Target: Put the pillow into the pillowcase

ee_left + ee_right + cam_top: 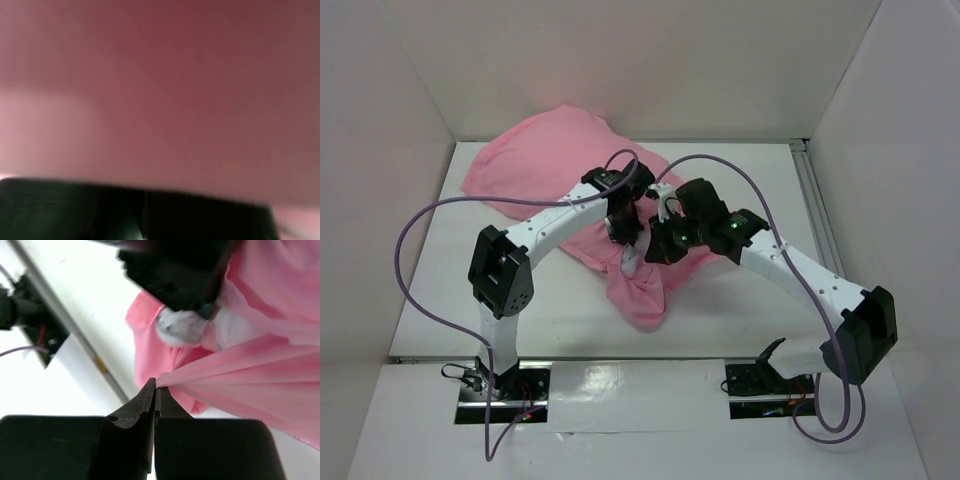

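The left arm (555, 222) and right arm (800, 272) each consist of white links joined by black joint housings (500, 278), with a looping purple cable (405, 262) and green indicator lights (733, 228); the right gripper (155, 386) has black tapered fingers (135, 407).

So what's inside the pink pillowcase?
A bit of white pillow peeks out at the pillowcase opening. The pink cloth covers the rest, so how far in it goes is hidden. The right gripper pinches the cloth edge.
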{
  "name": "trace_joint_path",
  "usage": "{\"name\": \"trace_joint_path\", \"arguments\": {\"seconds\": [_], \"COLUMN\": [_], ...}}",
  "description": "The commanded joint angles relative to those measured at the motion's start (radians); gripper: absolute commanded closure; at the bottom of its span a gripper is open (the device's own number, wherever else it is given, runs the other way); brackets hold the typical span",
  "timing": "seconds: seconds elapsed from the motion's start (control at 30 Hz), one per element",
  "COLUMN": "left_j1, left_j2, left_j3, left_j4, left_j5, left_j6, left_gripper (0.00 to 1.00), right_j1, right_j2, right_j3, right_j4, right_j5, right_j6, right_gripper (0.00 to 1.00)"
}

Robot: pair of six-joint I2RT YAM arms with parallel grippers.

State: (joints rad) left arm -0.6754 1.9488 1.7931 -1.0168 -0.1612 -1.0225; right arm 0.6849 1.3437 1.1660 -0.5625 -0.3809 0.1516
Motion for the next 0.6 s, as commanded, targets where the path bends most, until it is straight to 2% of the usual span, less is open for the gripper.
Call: {"name": "trace_joint_path", "arguments": {"seconds": [0.0, 0.13, 0.23, 0.43, 0.57], "left_j1": [0.031, 0.019, -0.006, -0.099, -0.168], "left_j2": [0.039, 0.061, 0.061, -0.091, -0.08], "left_j3": [-0.005, -0.005, -0.005, -0.144, -0.103], "left_j4": [0.333, 0.333, 0.308, 0.296, 0.322], "left_j5": [-0.12, -0.129, -0.129, -0.15, -0.095], "left_j6": [-0.079, -0.079, -0.07, -0.094, -0.067], "left_gripper": [1.0, 1.0, 1.0, 1.0, 1.0], "right_j1": [0.059, -0.036, -0.126, -0.292, -0.383], "right_j2": [-0.138, -0.17, -0.184, -0.184, -0.157], "right_j3": [0.116, 0.13, 0.112, 0.055, 0.079], "right_j4": [-0.019, 0.0, -0.028, -0.02, -0.011], "right_j5": [-0.349, -0.404, -0.32, -0.303, -0.299], "right_j6": [0.042, 0.051, 0.051, 0.068, 0.082], "right_gripper": [1.0, 1.0, 1.0, 1.0, 1.0]}}
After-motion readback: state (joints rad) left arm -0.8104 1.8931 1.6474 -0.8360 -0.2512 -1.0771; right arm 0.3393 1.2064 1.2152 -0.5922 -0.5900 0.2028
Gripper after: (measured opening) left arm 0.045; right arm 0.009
